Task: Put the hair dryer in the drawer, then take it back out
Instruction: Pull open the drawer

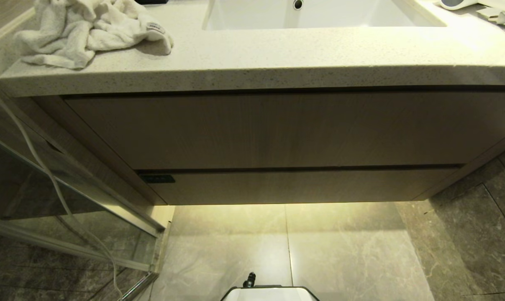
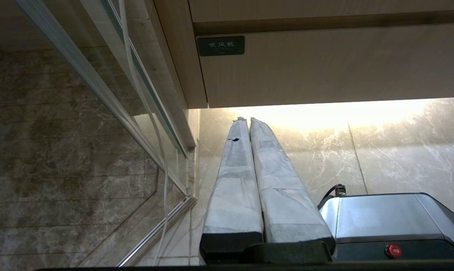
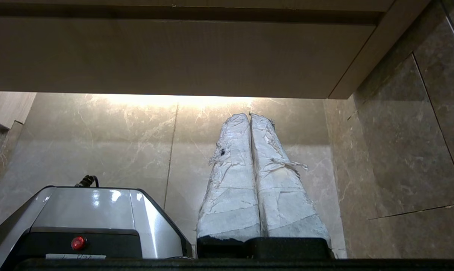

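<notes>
Nothing started yet, by the look of it: the wide shallow light-wood drawer [image 1: 294, 186] with the small dark label [image 1: 158, 179] at its left corner sits flush and closed under the taller wood panel [image 1: 277, 129], and the small white hair dryer [image 1: 465, 3] lies up on the speckled pale stone countertop [image 1: 252, 54] at the far right, only partly in the head view, just beside the white sink basin [image 1: 319, 16]. Both arms hang low and out of the head view. The left gripper [image 2: 245, 121], wrapped in pale tape, has its two fingers pressed together and holds nothing, pointing toward the floor below the labelled corner; the right gripper [image 3: 249, 116] is likewise closed and empty, below the drawer's right end. First step is likely opening the drawer: the front has no handle, so a gripper probably has to hook the dark gap above it or its lower edge, then pull straight out. After that, a reach up and right for the dryer. Around: a crumpled white terry towel [image 1: 89, 31] on the counter's left, well apart from the dryer, a glass shower partition [image 1: 68, 196] at left with a thin white cord [image 1: 47, 175] trailing down it, grey marble floor tiles [image 1: 340, 251], and the robot's silver base [image 1: 269, 293] close in front, which may crowd the drawer's travel.
</notes>
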